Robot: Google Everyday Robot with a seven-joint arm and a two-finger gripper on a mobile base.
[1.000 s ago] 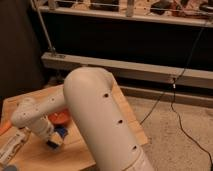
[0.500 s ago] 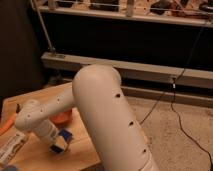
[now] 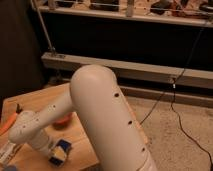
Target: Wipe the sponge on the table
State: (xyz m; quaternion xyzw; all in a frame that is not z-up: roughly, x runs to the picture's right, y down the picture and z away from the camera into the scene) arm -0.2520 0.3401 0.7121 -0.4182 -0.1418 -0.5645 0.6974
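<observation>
The table (image 3: 35, 102) is a light wooden top filling the lower left. My white arm sweeps from the bottom centre over to the left across it. At the arm's end, my gripper (image 3: 57, 154) sits low over the wood near the front edge, shut on the sponge (image 3: 63, 148), a small cream-white pad that rests against the table top. The arm's big elbow hides the right part of the table.
An orange-red bowl (image 3: 63, 120) peeks out just behind the forearm. A white tube (image 3: 7, 151) lies at the table's left front corner, with an orange item (image 3: 7, 125) behind it. Dark shelving, a metal rail and black cables on speckled floor lie beyond.
The gripper with the sponge has slid toward the table's near edge. The elbow has swung further into the middle of the view, and the bowl is now mostly covered by the forearm.
</observation>
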